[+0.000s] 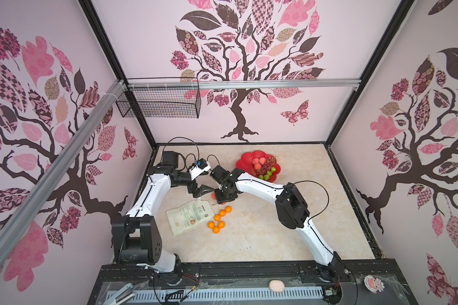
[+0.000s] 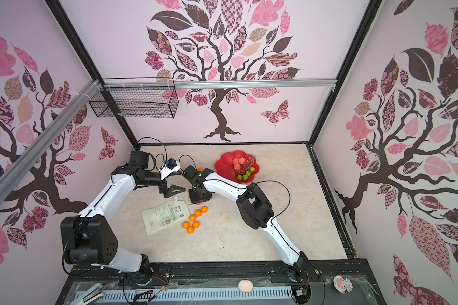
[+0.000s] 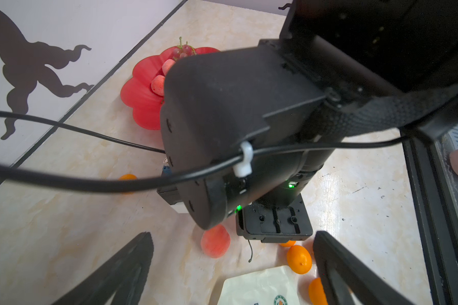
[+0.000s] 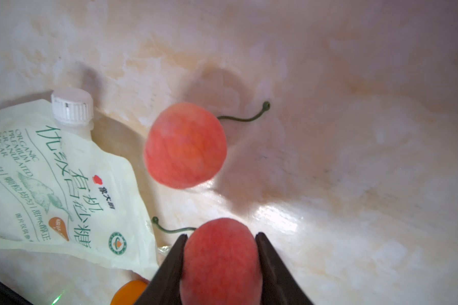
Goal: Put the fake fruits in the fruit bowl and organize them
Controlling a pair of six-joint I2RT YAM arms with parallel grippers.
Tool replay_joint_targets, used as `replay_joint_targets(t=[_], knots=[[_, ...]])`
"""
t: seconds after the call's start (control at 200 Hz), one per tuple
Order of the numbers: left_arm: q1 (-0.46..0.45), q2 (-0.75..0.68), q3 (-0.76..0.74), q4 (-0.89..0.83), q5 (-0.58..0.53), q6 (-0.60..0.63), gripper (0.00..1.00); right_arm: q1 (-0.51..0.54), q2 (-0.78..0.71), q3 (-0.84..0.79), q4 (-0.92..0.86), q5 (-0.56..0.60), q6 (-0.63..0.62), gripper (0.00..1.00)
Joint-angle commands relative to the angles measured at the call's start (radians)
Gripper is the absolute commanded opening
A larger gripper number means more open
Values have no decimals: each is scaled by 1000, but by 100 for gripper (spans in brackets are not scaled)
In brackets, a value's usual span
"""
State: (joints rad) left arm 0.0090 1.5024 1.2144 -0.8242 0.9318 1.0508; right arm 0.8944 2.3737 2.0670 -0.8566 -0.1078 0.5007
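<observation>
My right gripper (image 4: 221,235) is shut on a pink-red peach (image 4: 221,261), its fingers pressed against both sides, low over the table. A second peach (image 4: 185,145) (image 3: 214,244) lies loose just beyond it. My left gripper (image 3: 233,233) (image 1: 206,188) hangs open close beside the right one with nothing between its fingers. The red fruit bowl (image 1: 245,161) (image 2: 224,165) at the back holds peaches (image 1: 259,161), a grape bunch (image 1: 269,163) and small round green fruits (image 1: 266,174). Several oranges (image 1: 218,219) (image 2: 193,219) lie on the table in front of the grippers.
A flat white printed pouch (image 1: 189,216) (image 4: 50,184) lies left of the oranges, its cap near the loose peach. One lone orange (image 2: 200,169) (image 3: 127,177) sits behind the right wrist. A black wire basket (image 1: 159,101) hangs on the back wall.
</observation>
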Motion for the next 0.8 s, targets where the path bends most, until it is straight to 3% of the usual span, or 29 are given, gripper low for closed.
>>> replay_joint_targets(t=[0.0, 0.11, 0.45, 0.795], knots=[[3, 12, -24, 4, 49, 14, 98, -4, -115, 5, -37, 17, -10, 41], [3, 13, -31, 52, 70, -24, 98, -25, -156, -37, -24, 20, -10, 41], [-36, 16, -97, 421, 62, -380, 98, -167, -269, -172, 30, 43, -18, 41], [-174, 53, -135, 569, -7, -480, 99, -322, -285, -185, 49, 81, -50, 41]])
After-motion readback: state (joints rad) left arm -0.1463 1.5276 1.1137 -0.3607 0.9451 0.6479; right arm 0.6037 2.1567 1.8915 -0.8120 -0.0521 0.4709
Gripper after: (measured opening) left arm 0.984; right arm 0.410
